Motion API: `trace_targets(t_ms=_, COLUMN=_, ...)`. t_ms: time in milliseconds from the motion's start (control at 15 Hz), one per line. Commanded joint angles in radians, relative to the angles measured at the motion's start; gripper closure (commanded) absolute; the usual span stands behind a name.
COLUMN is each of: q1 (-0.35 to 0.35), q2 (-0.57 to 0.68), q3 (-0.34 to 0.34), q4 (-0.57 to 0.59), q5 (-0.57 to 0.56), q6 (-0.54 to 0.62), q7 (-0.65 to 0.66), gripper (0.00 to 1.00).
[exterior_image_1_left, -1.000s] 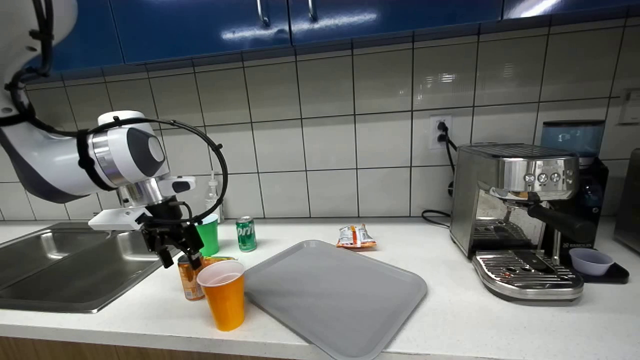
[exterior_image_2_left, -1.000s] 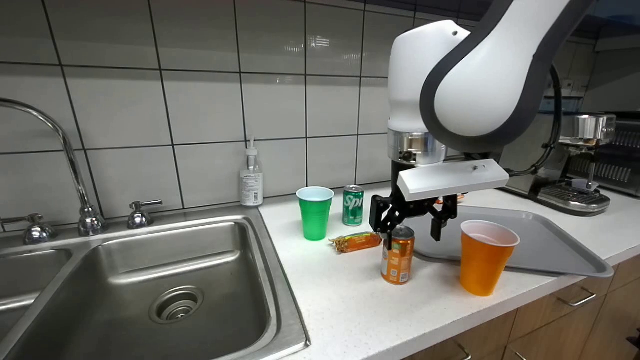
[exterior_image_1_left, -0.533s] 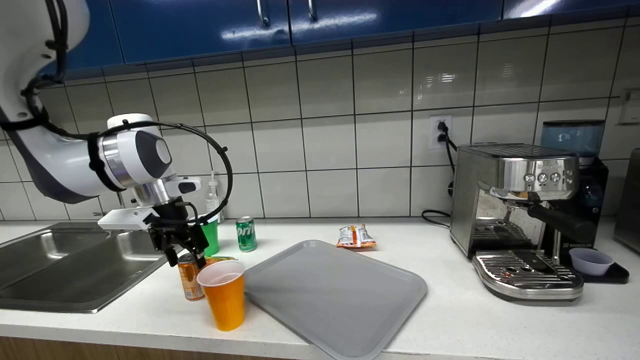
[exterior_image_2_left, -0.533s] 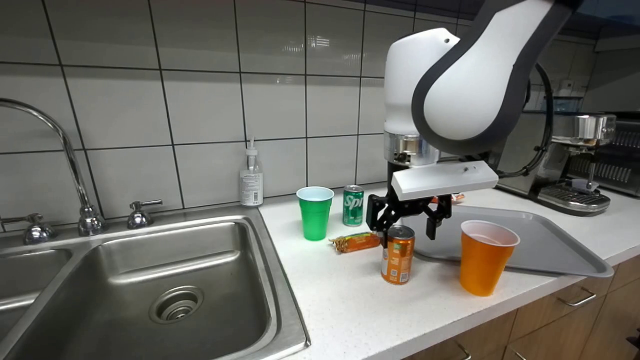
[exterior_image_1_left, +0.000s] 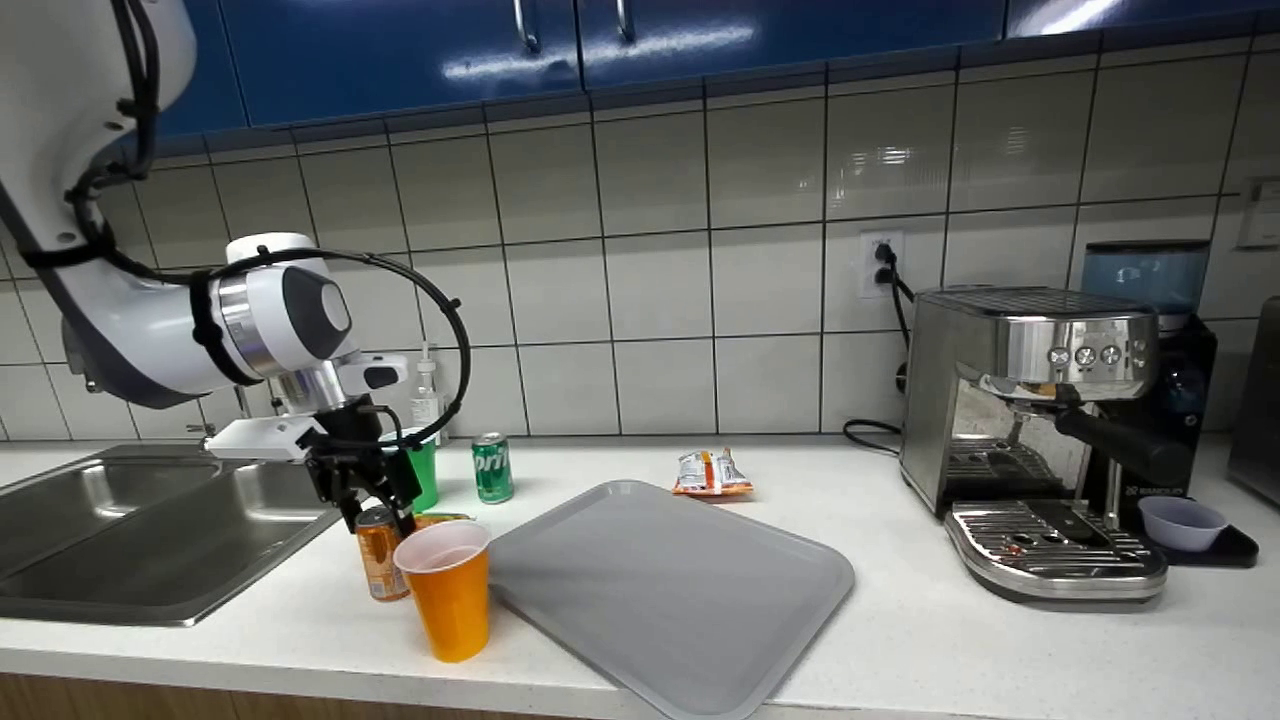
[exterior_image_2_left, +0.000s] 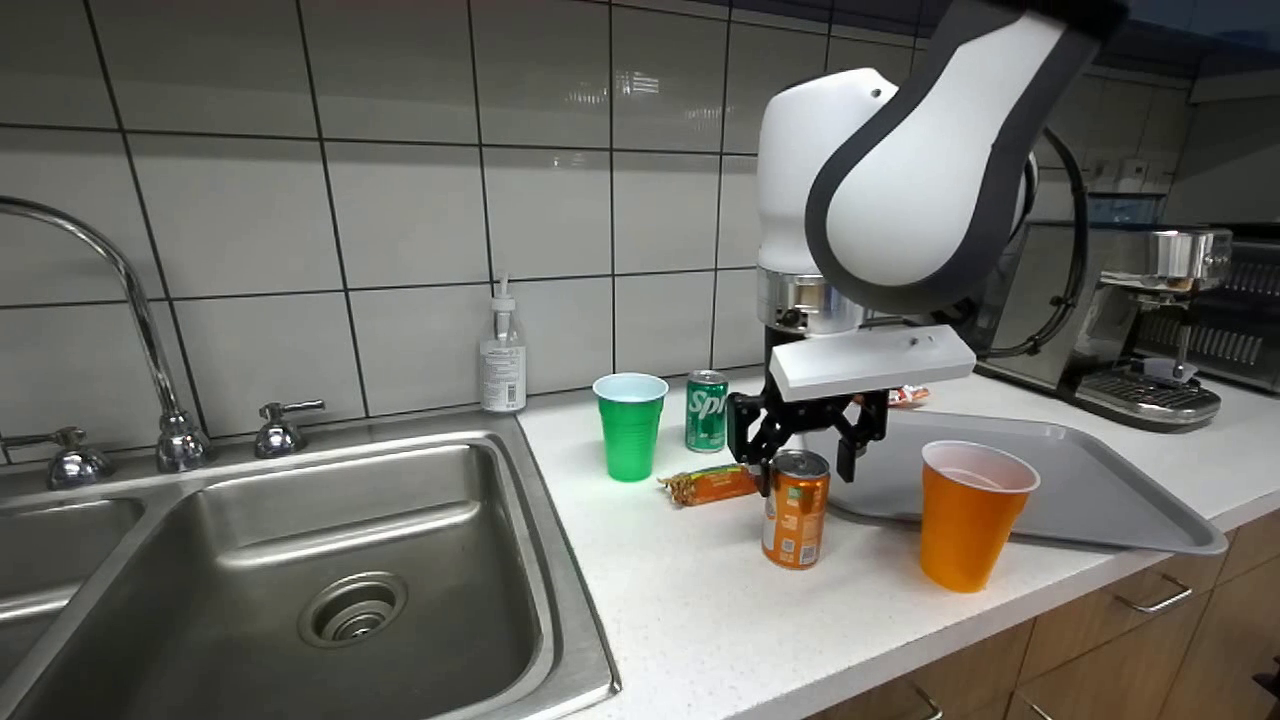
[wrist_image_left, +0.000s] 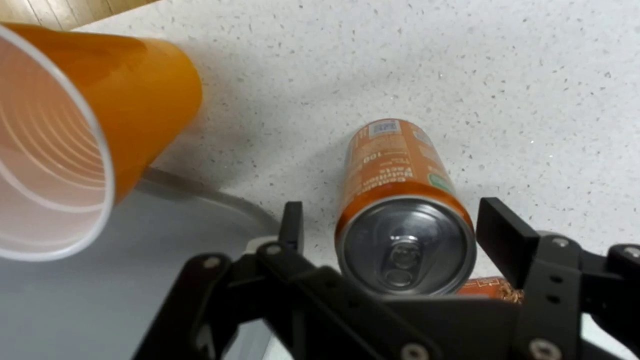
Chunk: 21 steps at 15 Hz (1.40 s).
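My gripper (wrist_image_left: 392, 215) is open and empty, with its black fingers at the top of an upright orange soda can (wrist_image_left: 395, 160). In the wrist view one finger is very close to the can's rim and the other stands apart from it; I cannot tell if either touches. The gripper (exterior_image_2_left: 806, 472) and the can (exterior_image_2_left: 797, 525) also show in both exterior views. An orange cup (exterior_image_2_left: 970, 530) stands beside the can. An orange snack packet (exterior_image_2_left: 708, 485) lies behind the can, partly hidden. The can stands on the white counter, near the grey tray (exterior_image_1_left: 680, 600).
A green cup (exterior_image_2_left: 630, 430) and a green Sprite can (exterior_image_2_left: 706, 412) stand toward the tiled wall. A steel sink (exterior_image_2_left: 330, 520) and a soap bottle (exterior_image_2_left: 502, 360) are on one side. An espresso machine (exterior_image_1_left: 1030, 390) and another snack bag (exterior_image_1_left: 712, 473) are on the other.
My open gripper has shifted a short way at the orange can's top, rightward in an exterior view and leftward in an exterior view. The can, cups and tray have not moved.
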Motion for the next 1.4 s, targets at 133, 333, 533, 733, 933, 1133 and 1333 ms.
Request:
trace_targets(t_ms=133, q1=0.012, q2=0.005, q3=-0.01, q4=0.024, q5=0.019, q6=-0.004, q7=-0.011, gripper=0.58)
trace_targets(t_ms=333, q1=0.014, q2=-0.01, q3=-0.009, q4=0.023, q5=0.02, q6=-0.011, q7=-0.013, gripper=0.61)
trace_targets(t_ms=533, q1=0.012, q2=-0.031, q3=-0.011, q4=0.019, q5=0.018, q6=-0.014, q7=-0.017, gripper=0.61)
trace_targets(t_ms=733, q1=0.003, q2=-0.051, q3=-0.014, q4=0.016, q5=0.02, q6=-0.008, q7=-0.027, gripper=0.61)
trace_targets(t_ms=933, q1=-0.01, q2=-0.073, q3=-0.022, q4=0.014, q5=0.021, q6=0.0, q7=-0.038, gripper=0.61)
trace_targets(t_ms=1133, q1=-0.027, q2=-0.09, q3=-0.034, q4=0.016, q5=0.021, q6=0.006, q7=-0.051, gripper=0.61)
trace_targets(t_ms=1333, q1=-0.05, q2=-0.102, q3=-0.049, q4=0.017, q5=0.023, q6=0.014, q7=-0.068, gripper=0.61)
